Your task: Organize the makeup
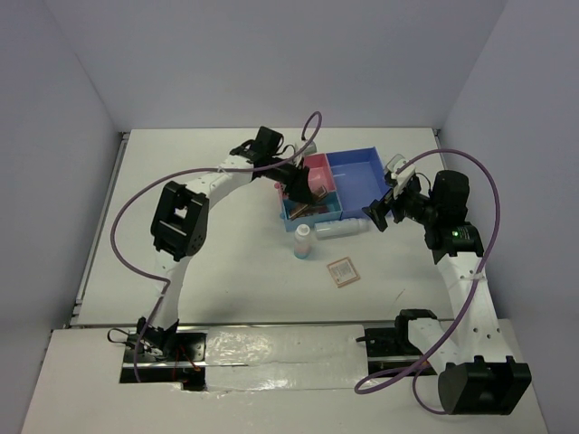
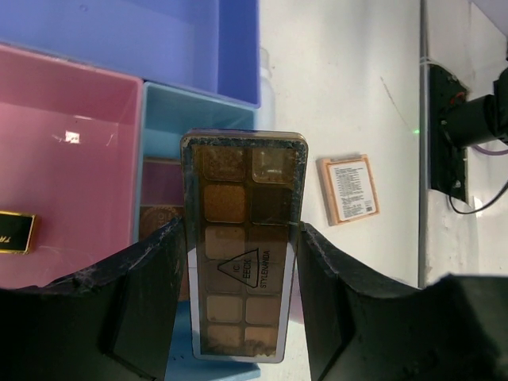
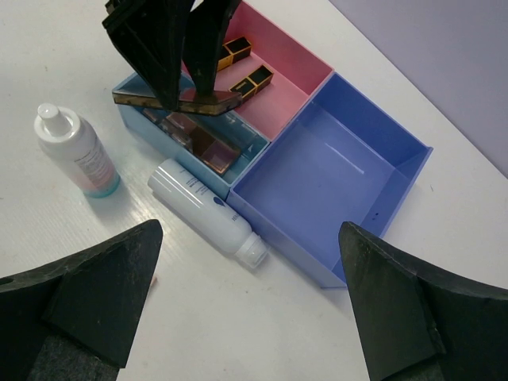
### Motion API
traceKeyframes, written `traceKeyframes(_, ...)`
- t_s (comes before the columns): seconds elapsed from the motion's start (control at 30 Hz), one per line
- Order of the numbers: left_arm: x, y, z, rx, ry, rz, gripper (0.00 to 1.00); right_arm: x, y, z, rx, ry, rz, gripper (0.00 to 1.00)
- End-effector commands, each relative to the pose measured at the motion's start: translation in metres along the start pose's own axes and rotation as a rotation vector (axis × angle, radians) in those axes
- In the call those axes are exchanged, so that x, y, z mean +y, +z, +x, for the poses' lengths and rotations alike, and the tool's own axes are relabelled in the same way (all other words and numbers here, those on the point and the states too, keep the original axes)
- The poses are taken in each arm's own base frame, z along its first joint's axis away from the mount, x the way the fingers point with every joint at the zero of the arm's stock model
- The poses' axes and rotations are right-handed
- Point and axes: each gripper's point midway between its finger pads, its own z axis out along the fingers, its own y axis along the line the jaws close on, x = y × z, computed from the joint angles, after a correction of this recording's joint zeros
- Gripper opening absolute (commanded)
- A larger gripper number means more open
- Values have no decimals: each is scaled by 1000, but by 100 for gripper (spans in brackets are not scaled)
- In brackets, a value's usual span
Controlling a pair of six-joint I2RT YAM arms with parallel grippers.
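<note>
My left gripper (image 2: 240,230) is shut on the long brown palette (image 2: 242,246) and holds it tilted over the tray's light-blue compartment (image 2: 198,111); it also shows in the top view (image 1: 297,185). Brown and pink compacts (image 3: 210,147) lie in that compartment. Two black-gold pieces (image 3: 254,79) lie in the pink compartment (image 3: 286,87). One whitish bottle (image 3: 75,151) stands upright on the table. The other (image 3: 202,214) lies beside the tray. A square compact (image 1: 342,270) lies on the table. My right gripper (image 3: 248,230) is open and empty above the lying bottle. No white grid palette shows.
The tray's large blue compartment (image 3: 333,175) holds nothing. The tray (image 1: 357,176) sits at the middle back of the white table. Walls stand close on the left, back and right. Purple cables loop over both arms.
</note>
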Motion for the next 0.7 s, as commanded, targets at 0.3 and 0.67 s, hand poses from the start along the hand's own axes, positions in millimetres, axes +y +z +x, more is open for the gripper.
traceKeyframes(0.3,21,-1,-14,-13,44,-82,92,1,-3,-6,-31,-13,1,100)
traceKeyframes(0.67,-18,-56,-95,-235,154,-192,97,101,-22,37,-72,-402,-563,100)
